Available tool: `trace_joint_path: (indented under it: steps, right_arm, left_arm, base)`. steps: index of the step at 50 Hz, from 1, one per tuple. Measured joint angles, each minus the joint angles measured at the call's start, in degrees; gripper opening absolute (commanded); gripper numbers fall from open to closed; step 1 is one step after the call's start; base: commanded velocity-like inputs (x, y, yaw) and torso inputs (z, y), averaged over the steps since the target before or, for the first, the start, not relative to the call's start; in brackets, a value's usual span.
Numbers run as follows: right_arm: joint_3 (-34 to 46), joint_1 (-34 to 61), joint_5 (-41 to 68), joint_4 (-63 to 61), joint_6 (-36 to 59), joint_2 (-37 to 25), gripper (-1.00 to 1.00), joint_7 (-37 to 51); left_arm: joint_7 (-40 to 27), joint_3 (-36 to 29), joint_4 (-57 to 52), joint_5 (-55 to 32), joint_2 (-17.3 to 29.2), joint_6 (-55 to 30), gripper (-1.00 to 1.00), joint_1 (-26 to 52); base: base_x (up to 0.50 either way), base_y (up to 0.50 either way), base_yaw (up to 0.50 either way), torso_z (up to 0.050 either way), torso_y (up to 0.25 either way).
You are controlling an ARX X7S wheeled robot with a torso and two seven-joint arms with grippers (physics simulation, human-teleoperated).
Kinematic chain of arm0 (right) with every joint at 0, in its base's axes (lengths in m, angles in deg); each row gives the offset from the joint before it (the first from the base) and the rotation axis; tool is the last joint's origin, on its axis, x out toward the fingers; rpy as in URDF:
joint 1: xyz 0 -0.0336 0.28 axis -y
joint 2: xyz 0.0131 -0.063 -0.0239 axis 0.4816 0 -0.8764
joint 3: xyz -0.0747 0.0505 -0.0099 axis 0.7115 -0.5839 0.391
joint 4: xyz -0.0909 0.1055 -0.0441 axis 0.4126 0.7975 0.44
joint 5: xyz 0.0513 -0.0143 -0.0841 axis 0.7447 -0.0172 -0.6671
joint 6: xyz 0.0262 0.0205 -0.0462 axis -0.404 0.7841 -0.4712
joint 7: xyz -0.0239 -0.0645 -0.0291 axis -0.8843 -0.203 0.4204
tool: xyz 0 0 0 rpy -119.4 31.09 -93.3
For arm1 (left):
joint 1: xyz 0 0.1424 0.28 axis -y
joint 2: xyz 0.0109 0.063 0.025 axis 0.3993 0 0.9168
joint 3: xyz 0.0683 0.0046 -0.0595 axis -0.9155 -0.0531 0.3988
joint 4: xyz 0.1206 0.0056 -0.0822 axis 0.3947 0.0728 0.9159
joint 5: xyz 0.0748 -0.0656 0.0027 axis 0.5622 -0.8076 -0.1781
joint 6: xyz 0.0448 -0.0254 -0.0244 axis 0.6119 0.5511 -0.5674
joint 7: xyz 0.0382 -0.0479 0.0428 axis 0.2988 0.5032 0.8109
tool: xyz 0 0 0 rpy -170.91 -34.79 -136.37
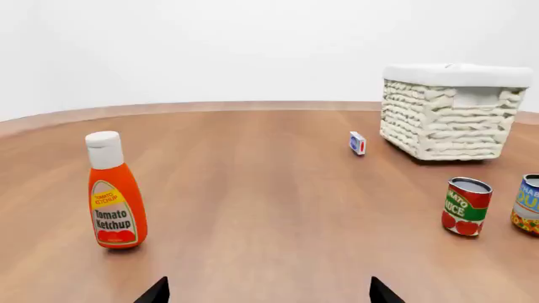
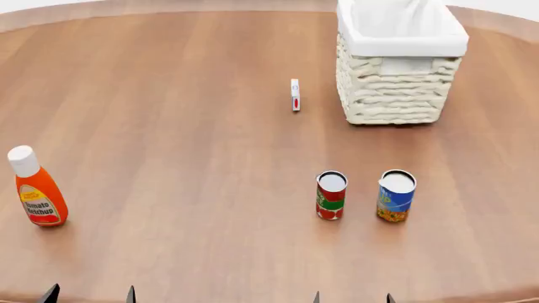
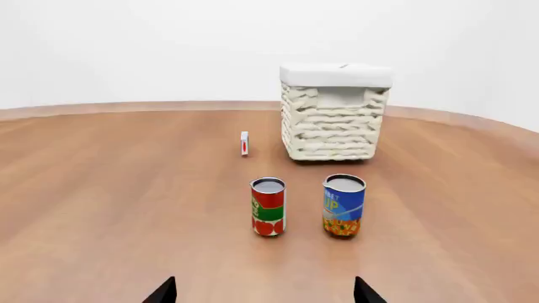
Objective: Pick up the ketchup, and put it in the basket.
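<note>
In the left wrist view the orange-red plastic ketchup squeeze bottle with a white cap (image 1: 115, 194) stands upright on the brown wooden table (image 1: 269, 208), off to one side of the left gripper (image 1: 267, 291), whose spread dark tips hold nothing, so a good grasp would centre on the body below the cap. From the head, the bottle (image 2: 35, 189) is at the table's left, far from the cream wicker basket with white liner (image 2: 396, 88) at far right; both arms sit low at the near edge. In the right wrist view the right gripper (image 3: 264, 290), wide and empty, faces a red-green can (image 3: 269, 206) and a blue can (image 3: 344, 205).
</note>
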Motion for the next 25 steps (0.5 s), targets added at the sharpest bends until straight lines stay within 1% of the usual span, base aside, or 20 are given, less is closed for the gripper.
trace_joint_path:
  steps: [9,18,25]
  right_arm:
    - [0.85,-0.08,1.12,-0.1,-0.7,-0.93,1.0,1.62]
    - [1.76,-0.34,1.88,-0.77,-1.24,-1.94,1.0,3.72]
    - [2.54,-0.52,2.42,-1.84,-0.93,-2.81,1.0,5.54]
  left_arm:
    - [-1.56,-1.14,0.52,-0.36,1.02,0.47,1.0,0.21]
    - [-3.94,-2.39,0.42,1.09,2.32,0.32,1.0,-0.08]
    - [-5.71,-3.22,-2.25,1.74,3.37,-0.9,1.0,-1.06]
  base:
    - [0.0,0.0,0.0,0.0,0.0]
    - [0.0,0.0,0.0,0.0,0.0]
    - [0.0,0.0,0.0,0.0,0.0]
